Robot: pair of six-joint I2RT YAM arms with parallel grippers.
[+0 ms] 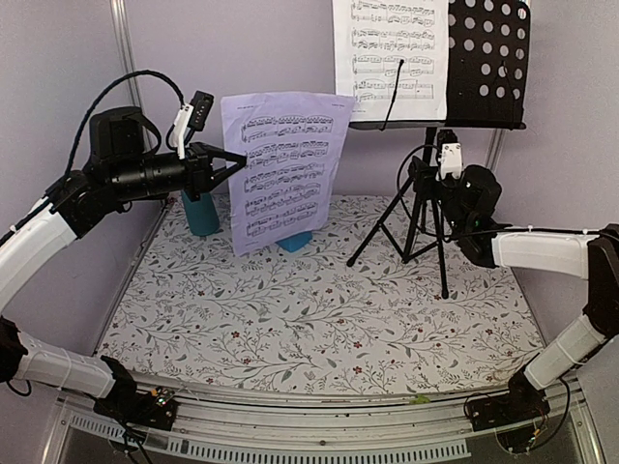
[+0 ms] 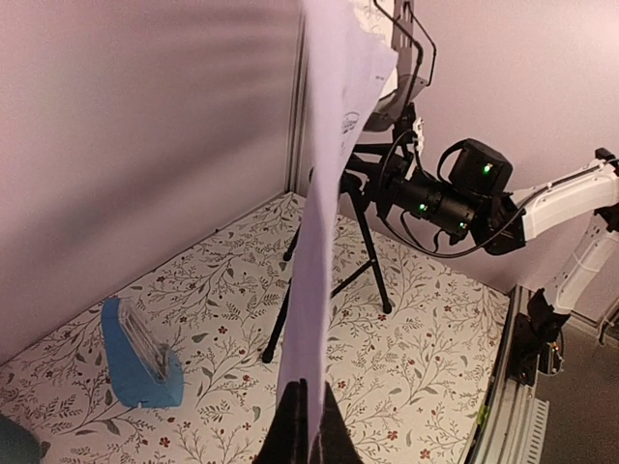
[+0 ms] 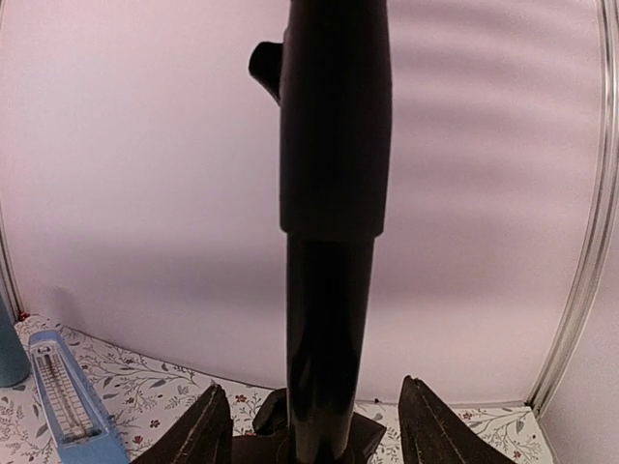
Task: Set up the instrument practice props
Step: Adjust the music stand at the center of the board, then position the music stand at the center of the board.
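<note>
Starting at the left, the left gripper (image 1: 228, 160) is raised above the tabletop (image 1: 290, 319) and is clamped fully closed on the left edge of the lavender sheet (image 1: 286, 169), which hangs free in the air with its printed staves facing the near side. In the left wrist view its fingers (image 2: 290, 430) meet at the bottom of the frame, with the page (image 2: 324, 242) rising edge-on from between them. Just below and behind that gripper the teal cup (image 1: 201, 213) stands upright at the far left of the flowered tabletop, close to the back wall. To its right the blue metronome (image 1: 295, 240) sits on the cloth, mostly hidden behind the lower edge of the hanging page. The wrist views show its clear scale face (image 2: 143, 348), but not whether it stands or lies. Further right the black music stand (image 1: 430, 208) stands on its tripod legs at the far right of the tabletop, and its perforated tray (image 1: 491, 58) is at the top of the frame. The white sheet (image 1: 390, 53) rests on the left half of that tray, with a thin wire arm across its lower part. The right gripper (image 1: 426, 184) is at the stand's pole, just below the tray. Its fingers (image 3: 208, 430) are parted to either side of the pole, with a gap showing on both sides, so it grips nothing.
</note>
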